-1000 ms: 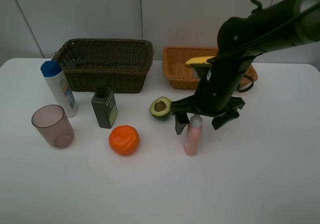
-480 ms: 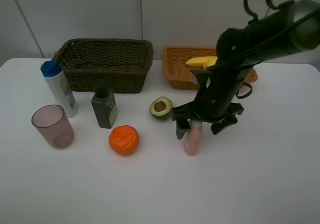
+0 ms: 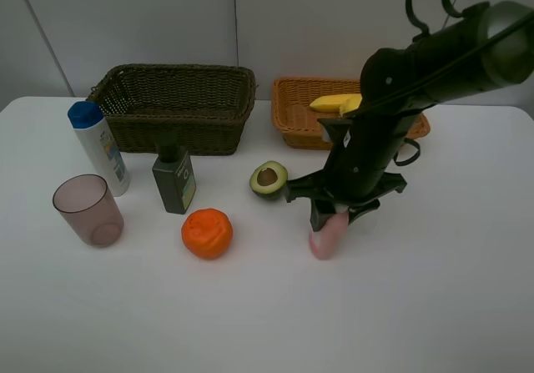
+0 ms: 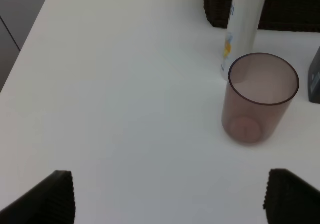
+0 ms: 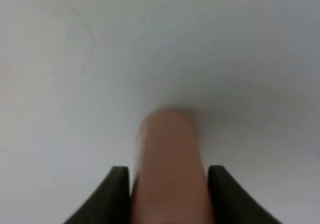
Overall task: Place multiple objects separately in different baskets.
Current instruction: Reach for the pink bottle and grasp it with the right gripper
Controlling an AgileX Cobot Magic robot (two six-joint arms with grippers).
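Note:
My right gripper [image 3: 332, 216] is shut on the pink bottle [image 3: 324, 238], which stands on the table right of the avocado half [image 3: 269, 178]. In the right wrist view the pink bottle [image 5: 170, 164] fills the gap between both fingers [image 5: 114, 194]. A banana [image 3: 334, 103] lies in the orange-tan basket [image 3: 290, 114]. The dark basket [image 3: 171, 98] stands at the back left. Before it are the white blue-capped bottle [image 3: 98, 146], green bottle [image 3: 173, 179], mauve cup [image 3: 87, 210] and orange [image 3: 207, 233]. My left gripper [image 4: 170, 199] is open, short of the cup [image 4: 260, 98].
The right arm [image 3: 417, 64] reaches over the orange-tan basket's right part and hides it. In the left wrist view the white bottle [image 4: 242, 28] stands just behind the cup, with the dark basket [image 4: 295, 8] beyond. The table's left edge [image 4: 27, 43] is near.
The right gripper's jaws have closed from wide open onto the pink bottle. The left gripper and all other objects have stayed put.

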